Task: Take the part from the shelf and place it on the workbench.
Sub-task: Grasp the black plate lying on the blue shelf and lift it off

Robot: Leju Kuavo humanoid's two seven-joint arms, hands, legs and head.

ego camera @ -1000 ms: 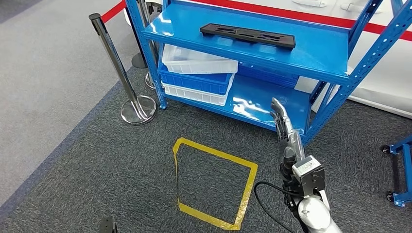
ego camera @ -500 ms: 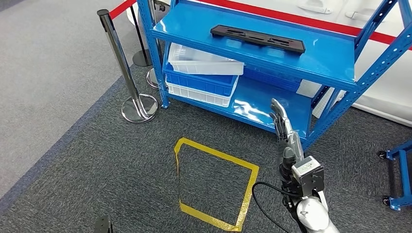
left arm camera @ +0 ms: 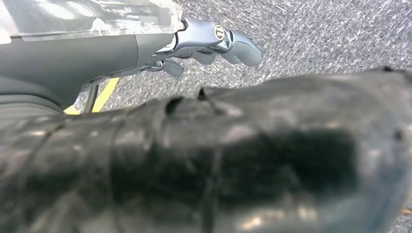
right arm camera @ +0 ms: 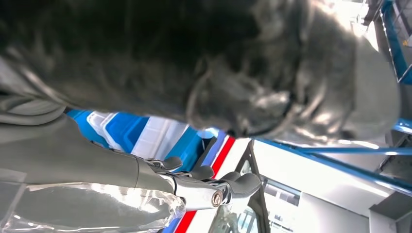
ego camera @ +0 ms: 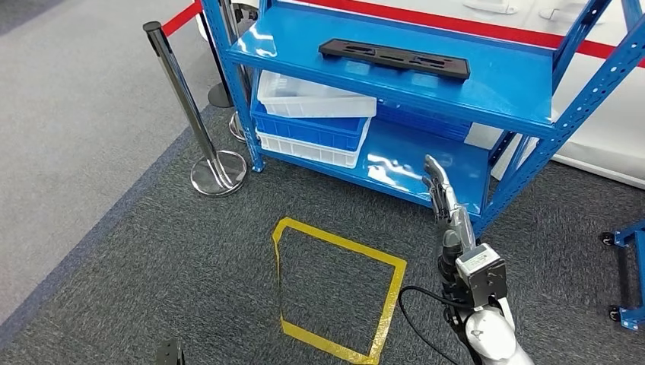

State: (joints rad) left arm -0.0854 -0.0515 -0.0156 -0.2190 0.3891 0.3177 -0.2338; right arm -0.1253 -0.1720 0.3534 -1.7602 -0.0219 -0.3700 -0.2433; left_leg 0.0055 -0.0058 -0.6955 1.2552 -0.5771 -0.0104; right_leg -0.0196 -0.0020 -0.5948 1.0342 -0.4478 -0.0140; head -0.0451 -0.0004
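The part [ego camera: 392, 58], a long flat black piece with slots, lies on the top level of the blue shelf [ego camera: 502, 87]. My right hand [ego camera: 441, 190] is raised in front of the shelf's lower level, fingers stretched out and holding nothing, well below the part. In the right wrist view, the right hand [right arm camera: 194, 182] points toward the shelf's bins with its fingers apart. The left hand [left arm camera: 194, 41] hangs over the grey carpet, its fingers loose and holding nothing.
White and blue bins [ego camera: 312, 122] are stacked on the shelf's lower level. A chrome stanchion [ego camera: 190, 114] with a red belt stands left of the shelf. A yellow tape square [ego camera: 338, 285] marks the carpet in front. A blue frame [ego camera: 627, 258] sits at the right edge.
The whole picture shifted slightly right and then back left, so the camera moved. My right hand holds the same raised pose.
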